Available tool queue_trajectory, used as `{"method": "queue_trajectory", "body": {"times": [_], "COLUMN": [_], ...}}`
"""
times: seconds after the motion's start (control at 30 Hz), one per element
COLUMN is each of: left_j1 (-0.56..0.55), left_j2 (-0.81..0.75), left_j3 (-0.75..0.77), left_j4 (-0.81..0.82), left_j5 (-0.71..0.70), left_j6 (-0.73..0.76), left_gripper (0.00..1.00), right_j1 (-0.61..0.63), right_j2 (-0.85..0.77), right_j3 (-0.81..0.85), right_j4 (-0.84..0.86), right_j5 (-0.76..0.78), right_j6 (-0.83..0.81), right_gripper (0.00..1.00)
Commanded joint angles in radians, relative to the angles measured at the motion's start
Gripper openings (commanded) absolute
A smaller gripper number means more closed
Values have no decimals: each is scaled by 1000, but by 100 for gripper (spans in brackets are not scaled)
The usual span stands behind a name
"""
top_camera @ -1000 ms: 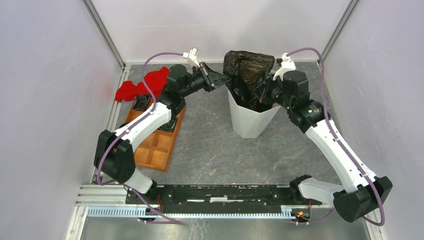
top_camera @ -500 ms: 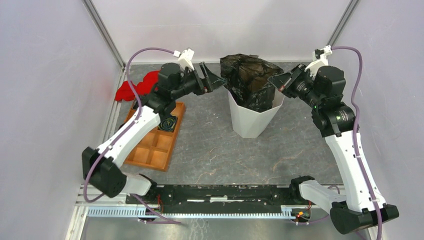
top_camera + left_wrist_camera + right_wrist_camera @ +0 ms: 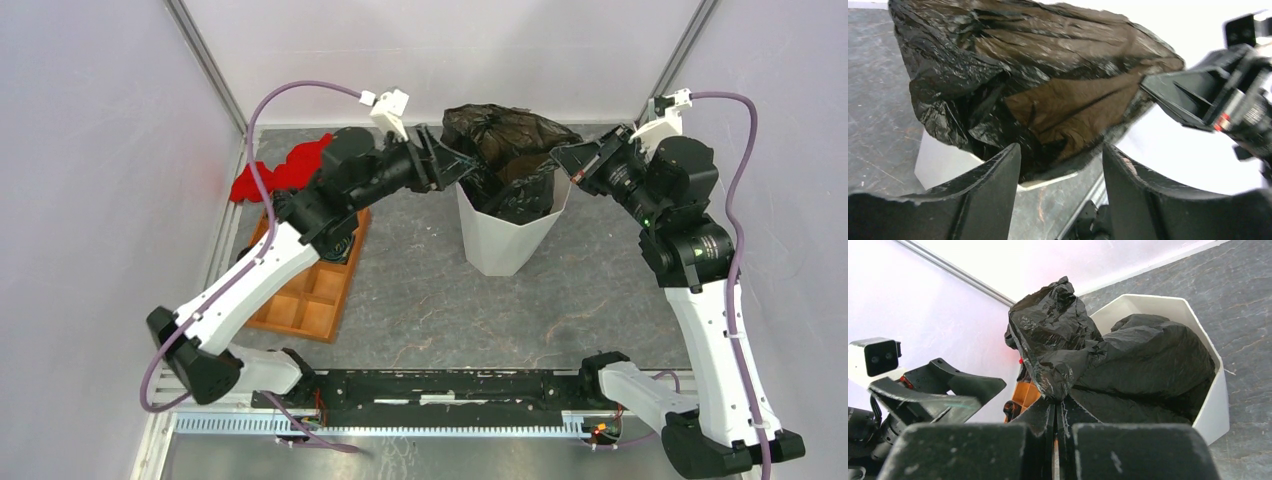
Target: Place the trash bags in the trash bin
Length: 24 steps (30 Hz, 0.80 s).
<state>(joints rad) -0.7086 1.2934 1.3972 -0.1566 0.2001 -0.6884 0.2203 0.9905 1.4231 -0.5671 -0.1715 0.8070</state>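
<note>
1. Trash bag (image 3: 505,135) sits in the mouth of the trash bin (image 3: 500,245), only partly in. The lower part is down inside, and the upper part bulges above the rim in a glossy, crumpled black heap.
2. Bin stands upright on the grey bench (image 3: 430,300), towards the far wall, roughly midway btwn the two arms.
3. Left gripper (image 3: 452,165) is at the bin's left rim, pointing across at the bag. On the left wrist cam its jaws are spread wide w/ nothing btwn them. The bag fills the view just ahead, w/ the bin's white wall below. Can't tell whether a fingertip touches the film.
4. Right gripper (image 3: 565,160) is at the bin's right rim, opposite the left one. On the right wrist cam its jaws are closed to a hairline gap, pinching a bunched fold of the bag at the tips. A twisted wad of film stands up from the pinch. The rest of the bag lies slumped inside the bin's many-sided rim.
5. The two grippers face each other over the bin, near each other but apart, w/ the bag's heap btwn them.
6. Off to the left, an orange tray (image 3: 310,290) lies flat on the bench. A red cloth (image 3: 285,170) is crumpled beyond its far end, near the far-left corner. The left arm passes over the tray's far end.
</note>
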Motion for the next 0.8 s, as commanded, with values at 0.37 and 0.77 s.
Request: {"method": "queue_trajectory", "body": {"times": [0.37,0.77], "left_j1": [-62,-61], "left_j2": [211,313], "left_j3": [202,282], "left_j4": [-114,-130], "left_j5": [-319,-350], "left_j6": [88,118], "left_gripper": [52,46], "right_j1": [-5,-5], "right_j2": [-18,-37], "right_j3": [22,9], "right_j4": [16,14], "right_j5": [58,50], "right_j6": [-64,-70], "right_gripper": [0,0]}}
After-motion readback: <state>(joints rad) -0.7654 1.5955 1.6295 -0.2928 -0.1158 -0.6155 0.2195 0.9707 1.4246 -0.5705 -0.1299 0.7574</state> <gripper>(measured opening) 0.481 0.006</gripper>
